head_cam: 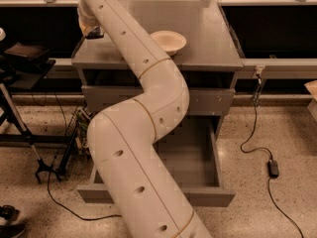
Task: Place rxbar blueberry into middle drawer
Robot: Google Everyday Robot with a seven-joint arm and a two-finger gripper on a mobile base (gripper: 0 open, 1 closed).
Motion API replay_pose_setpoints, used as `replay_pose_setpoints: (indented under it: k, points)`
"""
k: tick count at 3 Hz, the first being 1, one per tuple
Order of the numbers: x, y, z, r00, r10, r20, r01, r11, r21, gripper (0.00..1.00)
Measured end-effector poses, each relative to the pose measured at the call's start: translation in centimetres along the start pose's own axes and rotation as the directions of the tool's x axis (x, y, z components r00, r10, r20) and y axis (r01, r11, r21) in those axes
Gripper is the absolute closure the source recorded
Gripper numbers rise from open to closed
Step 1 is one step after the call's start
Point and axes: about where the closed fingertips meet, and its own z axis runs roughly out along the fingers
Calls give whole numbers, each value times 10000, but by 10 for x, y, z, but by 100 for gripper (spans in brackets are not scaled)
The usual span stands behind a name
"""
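My arm rises from the bottom of the camera view, bends, and reaches to the far left corner of the grey cabinet top (208, 38). My gripper (92, 29) sits over that corner, mostly hidden behind the arm. A small dark shape shows just under it, and I cannot tell whether it is the rxbar blueberry. No rxbar shows anywhere else. The middle drawer (213, 155) is pulled wide open below the closed upper drawer front (210, 101). The visible part of its inside is bare, and the arm covers its left half.
A pale bowl (169, 40) stands on the cabinet top right of the arm. A black cable and power brick (273, 168) lie on the floor at right. A black stand (22, 128) and a wire rack (79, 128) are left of the cabinet.
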Motion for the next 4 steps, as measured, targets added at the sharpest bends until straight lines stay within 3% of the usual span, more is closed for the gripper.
replay_pose_setpoints:
  k: [2, 3, 4]
  points:
    - [6, 5, -26, 9980, -476, -414, 468, 9987, -194, 100]
    - [6, 20, -27, 9965, -735, -398, 705, 9949, -721, 100]
    - [8, 42, -18, 9947, -968, -343, 907, 9847, -1491, 100]
